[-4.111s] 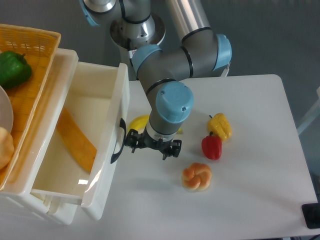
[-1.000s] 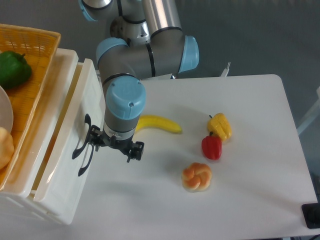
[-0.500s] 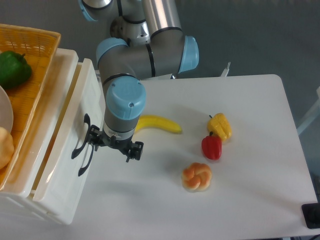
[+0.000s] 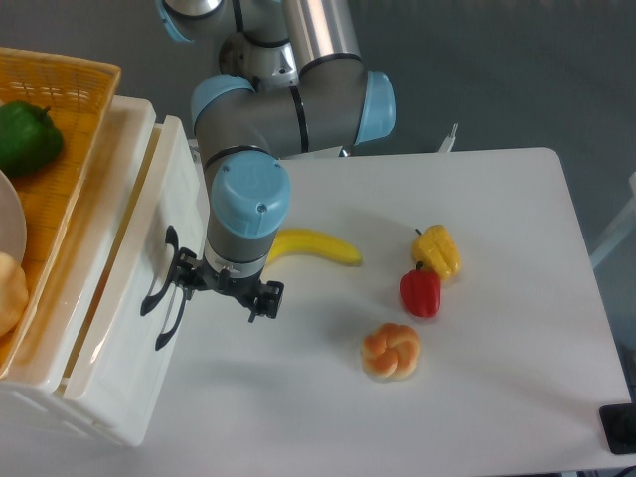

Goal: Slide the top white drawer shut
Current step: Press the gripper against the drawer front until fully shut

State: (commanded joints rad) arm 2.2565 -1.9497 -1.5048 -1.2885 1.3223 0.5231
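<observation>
The top white drawer [image 4: 157,199] sits pushed in almost flush with the white cabinet, only a narrow slit showing along its upper rim. Its curved black handle [image 4: 155,282] lies just above the lower drawer's handle [image 4: 171,322]. My gripper [image 4: 223,288] hangs right beside the drawer front, open, with nothing between its fingers. The left fingertip [image 4: 185,274] is at the front panel next to the handles; whether it touches, I cannot tell. The right fingertip [image 4: 261,299] is over the table.
An orange wicker basket [image 4: 70,94] with a green pepper [image 4: 25,134] sits on top of the cabinet. On the table lie a banana [image 4: 310,246], a yellow pepper [image 4: 438,250], a red pepper [image 4: 420,291] and a bun [image 4: 391,350].
About four seconds ago the drawer stood wide open; it has slid left into the cabinet with my gripper following it. Over the last second almost nothing has moved.
</observation>
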